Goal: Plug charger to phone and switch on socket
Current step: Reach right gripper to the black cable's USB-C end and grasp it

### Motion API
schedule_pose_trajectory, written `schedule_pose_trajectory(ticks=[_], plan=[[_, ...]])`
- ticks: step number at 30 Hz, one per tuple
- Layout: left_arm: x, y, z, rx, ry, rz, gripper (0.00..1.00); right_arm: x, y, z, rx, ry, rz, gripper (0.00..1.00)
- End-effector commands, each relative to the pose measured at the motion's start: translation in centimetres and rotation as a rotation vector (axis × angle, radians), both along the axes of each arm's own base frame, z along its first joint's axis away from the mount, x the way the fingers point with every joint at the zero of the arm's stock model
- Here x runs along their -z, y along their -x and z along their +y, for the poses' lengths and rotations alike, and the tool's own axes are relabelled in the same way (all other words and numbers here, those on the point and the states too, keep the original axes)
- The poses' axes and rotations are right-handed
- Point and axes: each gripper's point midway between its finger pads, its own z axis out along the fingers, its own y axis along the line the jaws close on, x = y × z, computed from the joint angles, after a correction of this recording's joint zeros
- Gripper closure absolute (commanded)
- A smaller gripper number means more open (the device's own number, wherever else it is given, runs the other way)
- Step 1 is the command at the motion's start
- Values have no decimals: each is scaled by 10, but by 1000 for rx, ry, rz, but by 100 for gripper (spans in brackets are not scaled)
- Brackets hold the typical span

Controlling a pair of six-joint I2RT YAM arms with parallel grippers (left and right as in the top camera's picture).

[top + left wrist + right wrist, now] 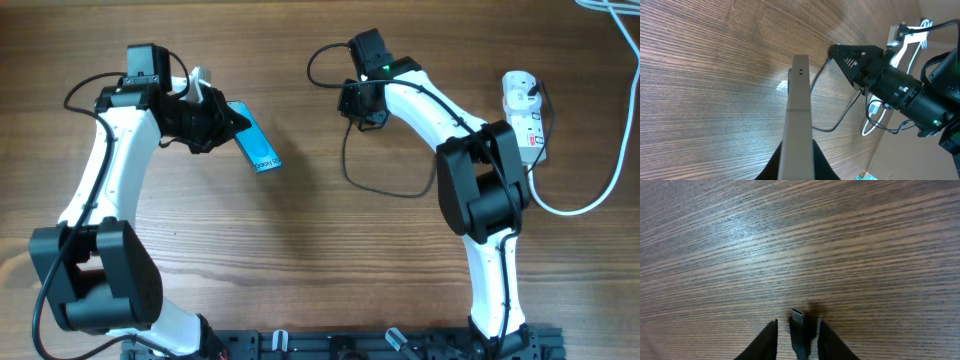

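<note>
1. The left jaws are clamped on the phone (256, 148) and hold it tilted above the desk (320, 270). The left wrist view shows it nearly edge-on.
2. The right jaws are closing on the charger (799, 318) at its connector. The metal tip sticks out just ahead of them.
3. The cable (372, 186) loops across the desk to the socket (523, 118) at the far right. A white plug head (538, 95) looks seated in it. I cannot tell how the switch is set.
4. The phone lies to the left of the right jaws, with bare desk between them. Seen from overhead, its long axis runs diagonally from the left jaws down and to the right, so its free short end is the end nearest the connector.
5. The right wrist view shows only wood ahead of the tip, so I judge the tip is not yet aimed at the phone.
6. The next move likely needs the right arm (440, 118), once it holds the connector, to line the tip up with that free end. The port itself is too small to make out.
</note>
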Motion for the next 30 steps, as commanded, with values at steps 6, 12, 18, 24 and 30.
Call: schedule_pose_trajectory(ticks=[6, 12, 18, 24, 30], plan=[[-6, 0, -1, 16, 14, -22, 96, 36, 27, -5, -130, 192, 53, 96], [-6, 0, -1, 16, 13, -23, 96, 25, 44, -30, -196, 323, 99, 96], [-6, 0, -1, 16, 14, -18, 96, 7, 57, -52, -213, 430, 136, 96], [-5, 3, -1, 16, 15, -3, 96, 30, 94, -49, -193, 356, 268, 96], [-5, 3, -1, 16, 15, -4, 96, 60, 134, -60, -209, 348, 382, 80]])
